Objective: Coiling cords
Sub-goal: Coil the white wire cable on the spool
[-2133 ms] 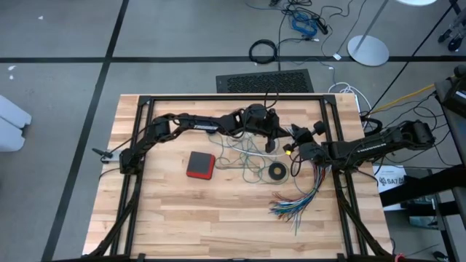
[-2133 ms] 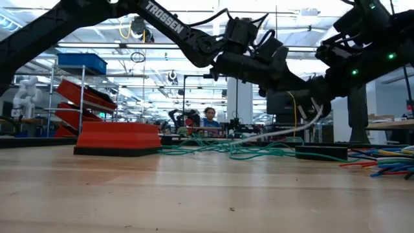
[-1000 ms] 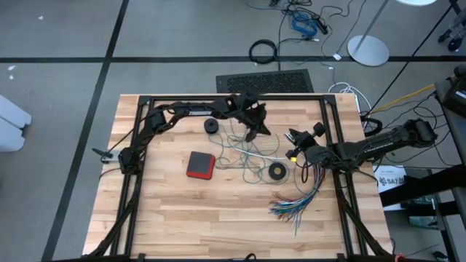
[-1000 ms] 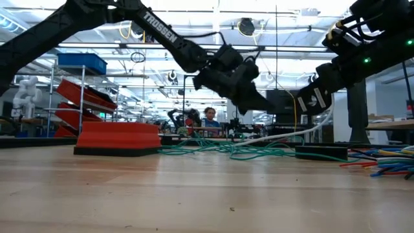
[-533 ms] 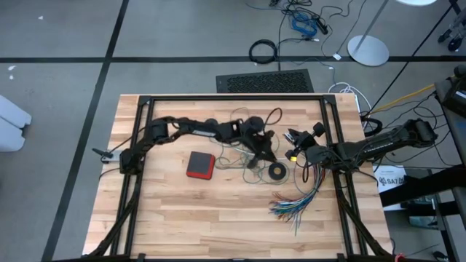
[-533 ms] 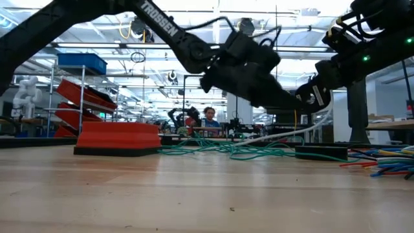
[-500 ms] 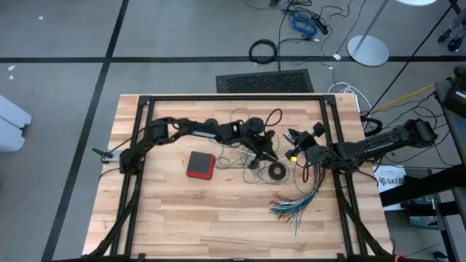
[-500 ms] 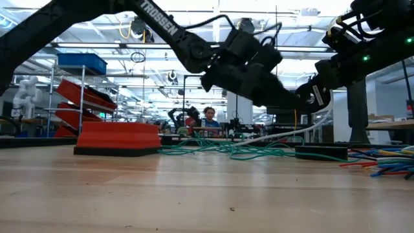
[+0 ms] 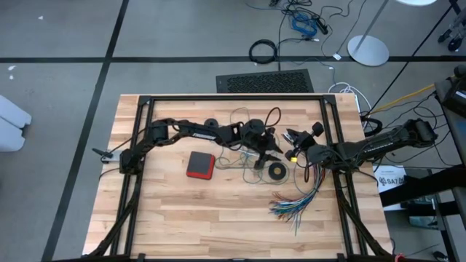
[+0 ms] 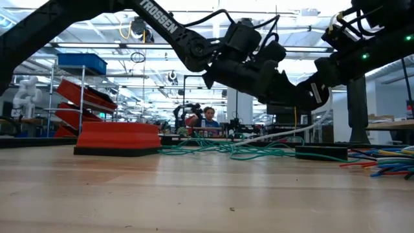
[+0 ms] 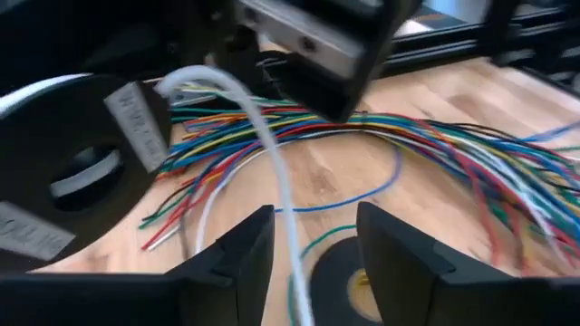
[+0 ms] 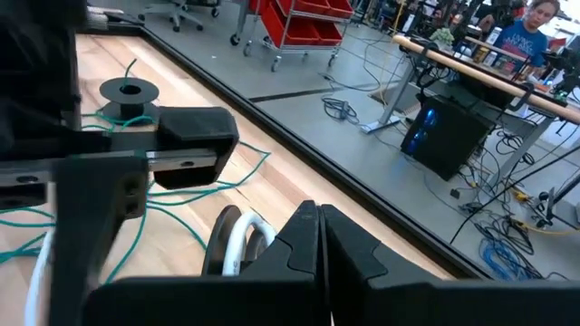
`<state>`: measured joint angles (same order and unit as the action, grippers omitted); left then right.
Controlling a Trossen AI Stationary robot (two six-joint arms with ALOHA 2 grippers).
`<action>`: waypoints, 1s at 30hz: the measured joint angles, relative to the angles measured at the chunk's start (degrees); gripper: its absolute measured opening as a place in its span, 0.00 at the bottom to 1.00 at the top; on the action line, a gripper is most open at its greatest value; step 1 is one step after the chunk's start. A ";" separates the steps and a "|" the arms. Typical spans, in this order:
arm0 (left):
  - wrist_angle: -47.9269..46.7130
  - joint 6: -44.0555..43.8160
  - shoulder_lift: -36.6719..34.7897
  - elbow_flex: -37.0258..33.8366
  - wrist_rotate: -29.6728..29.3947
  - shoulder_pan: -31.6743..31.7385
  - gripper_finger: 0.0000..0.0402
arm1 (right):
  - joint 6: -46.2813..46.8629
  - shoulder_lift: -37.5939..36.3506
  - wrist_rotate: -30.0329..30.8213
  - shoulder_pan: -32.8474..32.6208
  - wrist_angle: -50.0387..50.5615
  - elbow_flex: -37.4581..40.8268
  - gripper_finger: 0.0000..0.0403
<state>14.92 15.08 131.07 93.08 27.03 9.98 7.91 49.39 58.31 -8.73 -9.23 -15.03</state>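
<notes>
The teal-green cord [image 9: 244, 156] lies in loose loops on the middle of the table, and it also shows in the low view [image 10: 246, 152]. The white cord [image 11: 272, 172] arcs down from my right gripper [image 9: 293, 148] to the table [image 10: 284, 133]. It passes between the open fingers of my left gripper [image 11: 313, 263]. My left gripper [image 9: 272, 151] stands just left of my right gripper, above the cords. My right gripper [image 12: 317, 249] is shut. A small round black spool [image 9: 210, 125] rests flat on the table farther back. My left gripper's fingers [image 11: 240, 263] stand on either side of the white cord; I cannot tell whether they touch it. My right gripper is shut on the white cord. A bend of the cord [image 12: 243, 237] shows beside the fingers, which hide the place of contact. The cord hangs slack below it down to the table.
A red box [image 9: 200, 164] lies near the table's middle, with a black tape-like ring [image 9: 277, 171] to its right. A fan of multicoloured wires [image 9: 298, 200] spreads at the near right. A black frame [image 9: 233, 98] runs along the table's edges.
My left gripper has moved a little toward the near side of the table. It now stands beside my right gripper, above the cords, and it has rolled on the way. My right gripper has moved a little and turned.
</notes>
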 joint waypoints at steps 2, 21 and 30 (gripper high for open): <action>-0.04 -1.31 0.00 0.00 -3.30 -0.04 0.41 | -0.84 0.00 0.02 0.00 -1.83 0.00 0.00; 1.69 -8.73 0.00 0.00 -3.53 -0.73 0.41 | -8.49 3.70 -0.15 2.89 -18.56 0.00 0.00; 3.82 -8.30 -0.07 -0.02 -10.63 -1.09 0.41 | -11.83 6.45 -0.21 2.93 -24.32 0.00 0.00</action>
<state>18.73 6.78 131.00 93.06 16.41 8.89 -3.92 55.84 58.10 -5.80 -33.55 -15.03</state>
